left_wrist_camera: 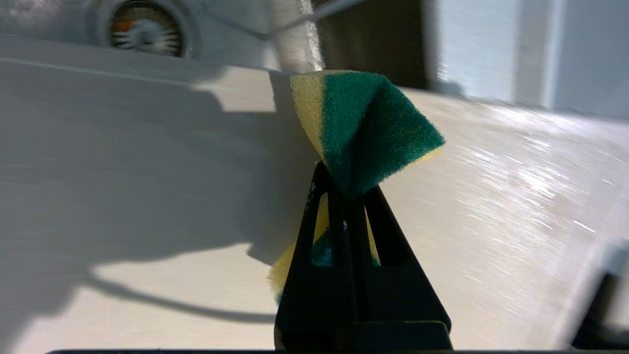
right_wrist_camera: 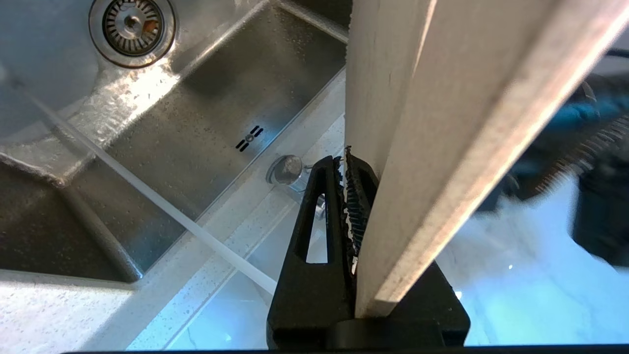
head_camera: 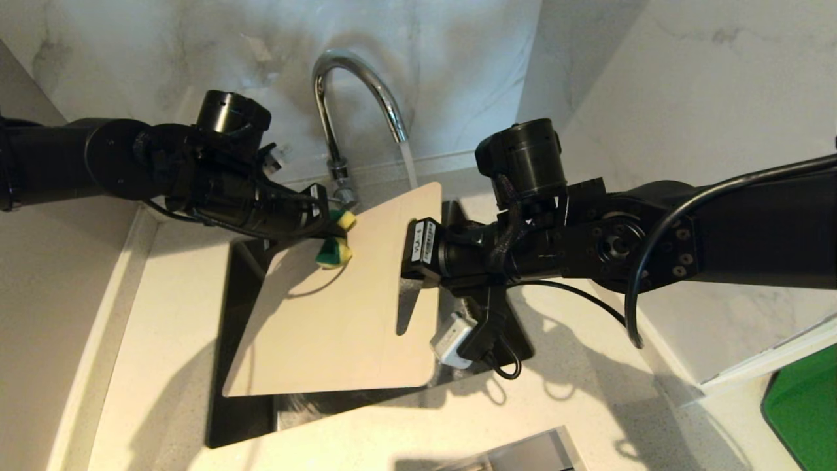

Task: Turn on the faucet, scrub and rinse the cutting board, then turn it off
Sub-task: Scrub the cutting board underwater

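The chrome faucet [head_camera: 356, 85] arches over the sink, and a stream of water [head_camera: 409, 163] runs from its spout down behind the cutting board [head_camera: 340, 314]. The cream board is held tilted over the sink. My right gripper [head_camera: 407, 258] is shut on its right edge; in the right wrist view the jaws [right_wrist_camera: 346, 160] clamp the board [right_wrist_camera: 442, 123] edge-on. My left gripper [head_camera: 330, 232] is shut on a green-and-yellow sponge [head_camera: 335, 252], which presses on the board's far left part. In the left wrist view the folded sponge [left_wrist_camera: 363, 128] sticks out past the gripper [left_wrist_camera: 346, 191] over the wet board [left_wrist_camera: 147, 172].
The steel sink [right_wrist_camera: 196, 123] with its drain [right_wrist_camera: 131, 24] lies under the board. A pale countertop [head_camera: 163, 294] surrounds it, with marble walls behind and on the right. A green object [head_camera: 801, 405] sits at the far right, and a metal piece [head_camera: 516, 454] at the near edge.
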